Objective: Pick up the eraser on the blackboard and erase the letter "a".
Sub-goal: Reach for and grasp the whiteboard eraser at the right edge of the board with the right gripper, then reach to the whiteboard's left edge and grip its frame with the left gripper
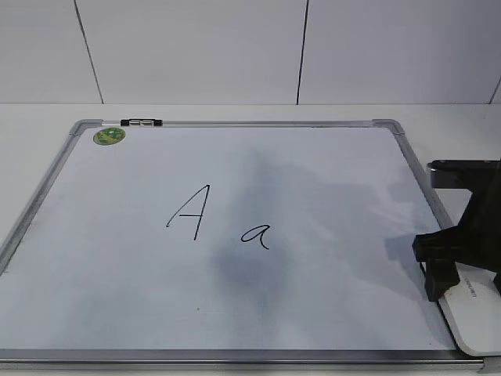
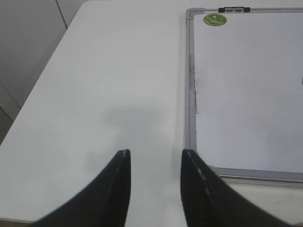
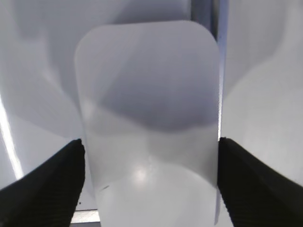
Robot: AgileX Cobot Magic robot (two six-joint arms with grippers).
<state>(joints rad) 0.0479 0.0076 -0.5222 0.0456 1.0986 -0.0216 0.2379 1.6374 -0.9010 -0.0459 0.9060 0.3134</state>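
The right gripper (image 3: 149,182) straddles the eraser (image 3: 149,118) at the table's near right corner, jaws open — grasping step. Next: close, lift, carry to the letter "a" (image 1: 257,235) mid-board.

eraser (image 1: 473,315) partly behind right claw (image 1: 462,270), grey lettering unreadable, right edge cropped

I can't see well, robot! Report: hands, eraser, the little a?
Left hand open, off the board. Right hand straddling eraser, grip uncertain. Little a unerased. Path clear.
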